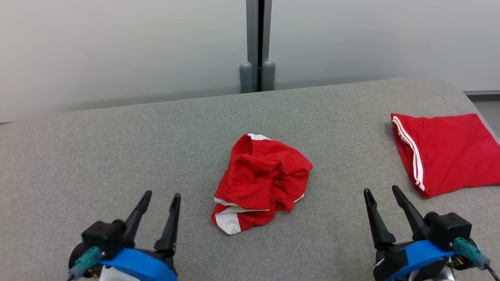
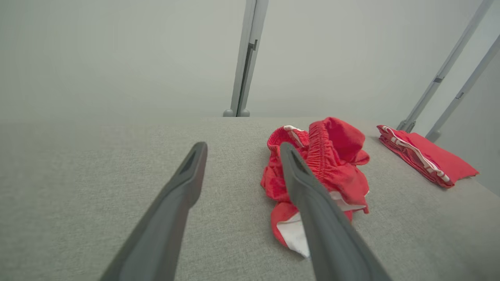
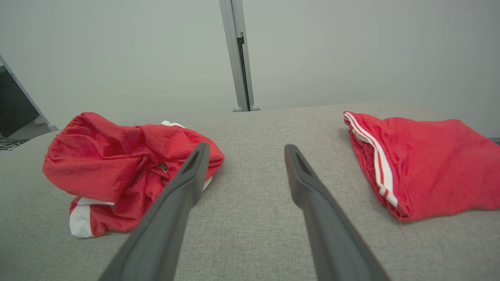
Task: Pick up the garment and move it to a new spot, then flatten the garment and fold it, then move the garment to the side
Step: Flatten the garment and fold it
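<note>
Grey fabric surface [image 1: 117, 164] under pale wall [image 1: 117, 47], grey post [image 1: 258, 39] at 12 o'clock.

Head view: crumpled red garment [image 1: 261, 179] with white trim at centre, lying loose on surface. At 3 o'clock folded cloth [image 1: 445, 152], red with white stripes, flat, well apart from garment. At 7 o'clock left gripper [image 1: 163, 194], jaws spread, holding nothing, clear of garment. At 5 o'clock right gripper [image 1: 381, 189], likewise spread and empty, between garment and folded cloth, touching neither.

Left wrist view: two dark fingers [image 2: 175, 203] parted wide, rising from 6 o'clock, bare surface and the garment's edge between. Garment just off centre toward 3 o'clock, partly behind one finger, elastic waistband uppermost. Folded cloth beyond at 2 o'clock.

Right wrist view: fingers [image 3: 312, 203] wide apart over bare surface. Garment at 9 o'clock, heaped, white trim at its near edge; folded cloth at 3 o'clock, stripes toward the gap. Post at 12 o'clock.
</note>
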Controlling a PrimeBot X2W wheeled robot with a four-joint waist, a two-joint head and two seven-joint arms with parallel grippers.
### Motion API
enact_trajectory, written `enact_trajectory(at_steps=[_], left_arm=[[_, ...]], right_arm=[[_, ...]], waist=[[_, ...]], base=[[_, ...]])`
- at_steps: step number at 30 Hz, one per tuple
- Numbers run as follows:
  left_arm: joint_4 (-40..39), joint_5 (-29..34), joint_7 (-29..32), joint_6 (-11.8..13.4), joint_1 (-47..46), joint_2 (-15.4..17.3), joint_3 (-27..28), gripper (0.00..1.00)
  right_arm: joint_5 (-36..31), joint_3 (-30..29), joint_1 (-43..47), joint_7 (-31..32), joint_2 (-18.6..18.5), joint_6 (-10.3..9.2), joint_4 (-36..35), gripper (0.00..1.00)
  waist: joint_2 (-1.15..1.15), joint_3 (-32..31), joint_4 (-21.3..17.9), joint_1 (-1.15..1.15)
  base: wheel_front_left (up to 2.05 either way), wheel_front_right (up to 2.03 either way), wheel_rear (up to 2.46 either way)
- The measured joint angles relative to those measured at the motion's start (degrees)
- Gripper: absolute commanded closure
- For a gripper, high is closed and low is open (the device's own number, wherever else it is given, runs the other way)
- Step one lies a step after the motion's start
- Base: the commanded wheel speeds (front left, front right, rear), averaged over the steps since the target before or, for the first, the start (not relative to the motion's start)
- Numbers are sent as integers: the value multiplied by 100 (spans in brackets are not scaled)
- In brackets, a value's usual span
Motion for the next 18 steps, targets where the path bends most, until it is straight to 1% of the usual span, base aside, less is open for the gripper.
enact_trajectory(at_steps=[3, 6, 9, 12, 18], left_arm=[[253, 92, 252, -250, -305, -71, -345, 0], [622, 176, 494, -450, -609, -114, -666, 0], [981, 221, 598, -604, -901, -127, -911, 0], [1332, 240, 653, -691, -1145, -111, -1113, 0], [1766, 79, 648, -745, -1489, -35, -1417, 0]], right_arm=[[1, 68, -33, 0, 1, 0, 2, 0], [7, 123, -41, -1, 0, 0, 14, 0], [54, 196, -101, -3, 1, 0, 34, 0], [66, 265, -140, -16, 1, 0, 60, 0], [108, 342, -212, -65, 1, 0, 122, 0]], waist=[[0, 38, -61, 0], [0, 75, -126, 0], [0, 122, -208, 0], [0, 164, -301, 0], [0, 230, -478, 0]], base=[[0, 0, 0], [0, 0, 0], [0, 0, 0], [0, 0, 0], [0, 0, 0]])
